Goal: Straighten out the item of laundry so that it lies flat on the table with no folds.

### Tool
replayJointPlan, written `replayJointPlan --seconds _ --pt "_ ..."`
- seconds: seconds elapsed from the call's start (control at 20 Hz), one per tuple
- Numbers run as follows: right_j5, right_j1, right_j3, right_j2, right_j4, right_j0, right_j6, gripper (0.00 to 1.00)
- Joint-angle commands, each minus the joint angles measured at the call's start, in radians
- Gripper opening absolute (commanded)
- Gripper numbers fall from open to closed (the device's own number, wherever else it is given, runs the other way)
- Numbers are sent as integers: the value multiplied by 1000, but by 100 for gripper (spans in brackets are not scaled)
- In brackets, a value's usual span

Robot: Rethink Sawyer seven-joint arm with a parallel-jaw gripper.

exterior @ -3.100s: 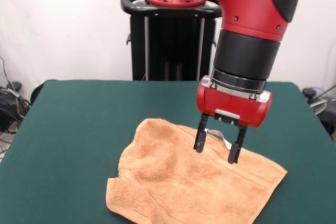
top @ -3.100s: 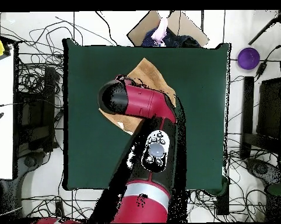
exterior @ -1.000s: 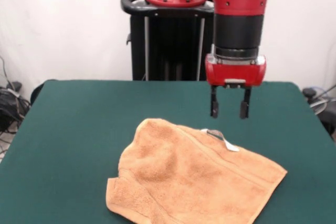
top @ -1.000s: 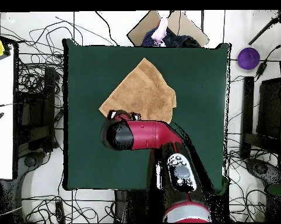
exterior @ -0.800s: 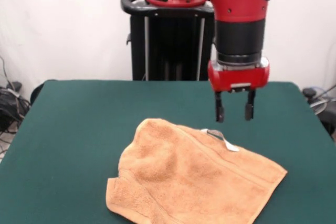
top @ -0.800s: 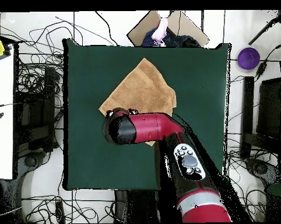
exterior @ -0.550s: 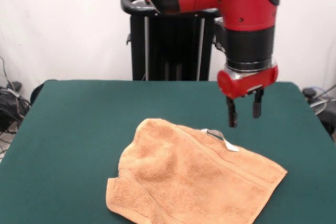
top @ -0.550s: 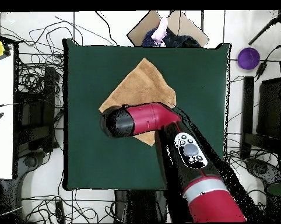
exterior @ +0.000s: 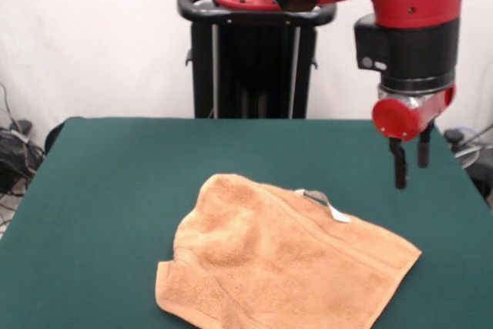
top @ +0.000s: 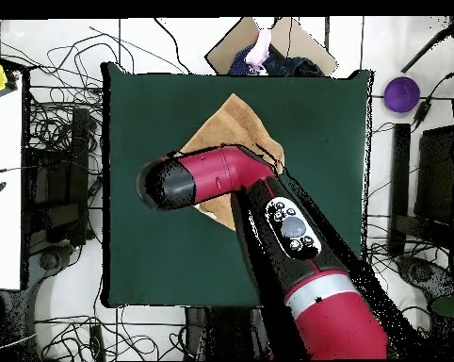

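Note:
The peach-orange towel (exterior: 285, 260) lies on the dark green table (exterior: 115, 175), rumpled, with its near left corner (exterior: 171, 279) folded over. Its white tag (exterior: 330, 206) sticks out at the far edge. My gripper (exterior: 410, 166) hangs in the air to the right of the towel, beyond the tag, open and holding nothing. In the overhead view the arm (top: 212, 179) covers much of the towel (top: 233, 127) and hides the gripper.
Green table (top: 146, 104) surrounds the towel on all sides. Off the table are tangled cables (top: 56, 141), a cardboard box (top: 273, 42), a purple round object (top: 401, 93) and a white surface (top: 5, 189).
The gripper moved level from above the towel's tag edge and swung right in the front view, ending off the towel's side. It stays open. The towel has not moved.

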Motion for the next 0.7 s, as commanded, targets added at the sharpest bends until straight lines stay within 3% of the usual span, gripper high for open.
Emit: replayJointPlan --seconds 0.05,0.25,0.7 --pt "55 44 27 102 -48 -92 -154 100" --pt "31 67 34 72 -102 -134 -150 100" --pt "75 96 13 -18 -212 -148 -97 100"
